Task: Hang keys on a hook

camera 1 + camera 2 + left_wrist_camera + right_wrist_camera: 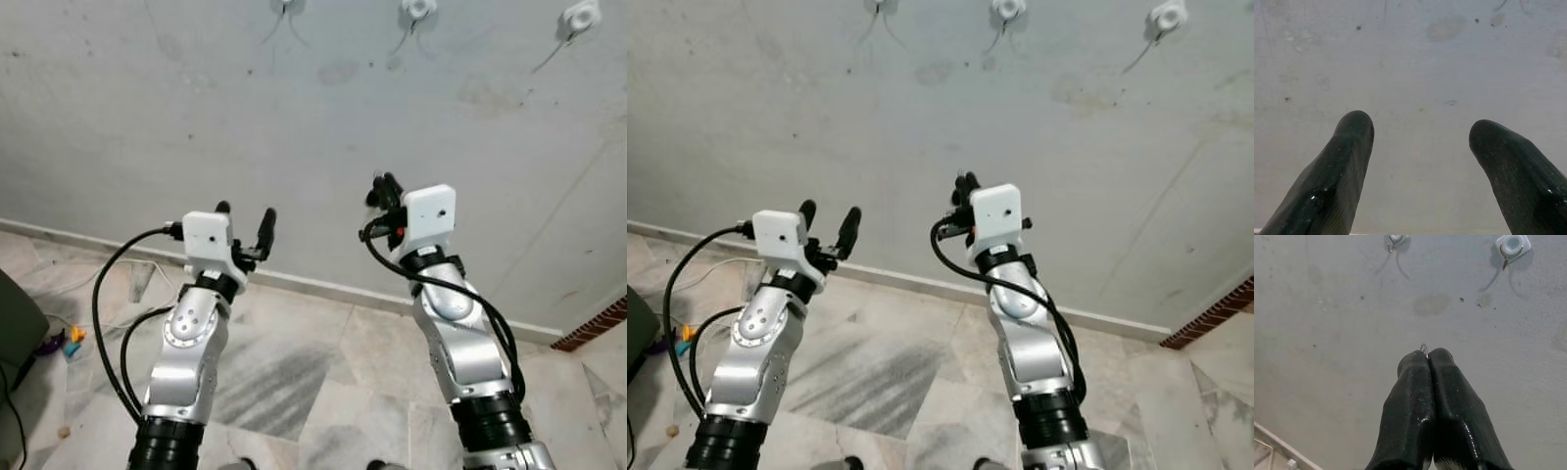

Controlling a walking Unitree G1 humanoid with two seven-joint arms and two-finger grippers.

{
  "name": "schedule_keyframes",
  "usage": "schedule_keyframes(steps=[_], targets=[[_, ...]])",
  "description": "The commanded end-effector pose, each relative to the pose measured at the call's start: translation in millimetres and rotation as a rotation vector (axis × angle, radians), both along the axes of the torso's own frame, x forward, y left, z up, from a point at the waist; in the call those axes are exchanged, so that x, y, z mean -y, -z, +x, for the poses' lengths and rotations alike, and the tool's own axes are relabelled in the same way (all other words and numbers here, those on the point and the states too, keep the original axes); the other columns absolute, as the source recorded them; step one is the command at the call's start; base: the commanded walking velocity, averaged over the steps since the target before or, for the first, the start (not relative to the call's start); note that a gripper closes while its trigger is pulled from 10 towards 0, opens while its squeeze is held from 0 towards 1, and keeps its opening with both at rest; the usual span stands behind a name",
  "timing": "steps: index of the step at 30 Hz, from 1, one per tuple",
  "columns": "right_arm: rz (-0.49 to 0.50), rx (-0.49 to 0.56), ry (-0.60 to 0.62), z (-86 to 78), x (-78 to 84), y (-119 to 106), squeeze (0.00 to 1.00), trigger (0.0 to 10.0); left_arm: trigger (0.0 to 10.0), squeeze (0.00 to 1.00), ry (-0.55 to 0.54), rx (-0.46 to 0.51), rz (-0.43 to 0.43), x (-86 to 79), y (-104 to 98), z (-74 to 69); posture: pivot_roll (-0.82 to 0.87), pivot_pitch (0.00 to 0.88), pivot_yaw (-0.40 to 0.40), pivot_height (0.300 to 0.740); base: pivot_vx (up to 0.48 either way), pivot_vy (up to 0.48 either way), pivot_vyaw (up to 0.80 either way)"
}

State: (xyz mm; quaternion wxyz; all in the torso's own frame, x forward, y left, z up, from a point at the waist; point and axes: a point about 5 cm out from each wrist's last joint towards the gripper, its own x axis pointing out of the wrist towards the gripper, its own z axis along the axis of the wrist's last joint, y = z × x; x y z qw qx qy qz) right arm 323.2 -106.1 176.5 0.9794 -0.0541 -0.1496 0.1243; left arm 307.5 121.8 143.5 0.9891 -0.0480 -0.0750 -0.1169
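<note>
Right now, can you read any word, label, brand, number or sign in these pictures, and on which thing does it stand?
None: no text can be read anywhere.
The wall shows stains, no writing.
The white hooks bear no label.
The white camera housings on both wrists are blank.
The right end effector pinches a thin metal ring, which is unmarked.

A grey-and-white marble tiled floor (323,382) ran up to a pale skirting strip (313,286) at the foot of the grey wall (196,108). On the tiles at the robot's left lay a loose white cable (137,279) near the skirting, and small orange, blue and purple scraps (67,343) beside a dark object (15,323) at the frame edge.
</note>
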Motion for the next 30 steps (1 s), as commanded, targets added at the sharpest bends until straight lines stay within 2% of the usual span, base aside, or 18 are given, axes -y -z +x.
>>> schedule_keyframes(steps=[1, 30], targets=[[-0.005, 0.04, -0.015, -0.7, -2.4, -8.7, 0.0, 10.0, 10.0, 0.0, -0.017, 0.004, 0.001, -4.9, 0.4, -1.7, 0.02, 0.144, 0.022, 0.74, 0.371, 0.304, 0.0], [-0.027, 0.057, 0.009, 0.1, 2.1, -9.1, 0.0, 10.0, 10.0, 0.0, 0.011, -0.016, -0.001, 1.0, 3.1, -1.9, 0.01, 0.142, 0.035, 0.74, 0.336, 0.341, 0.0]])
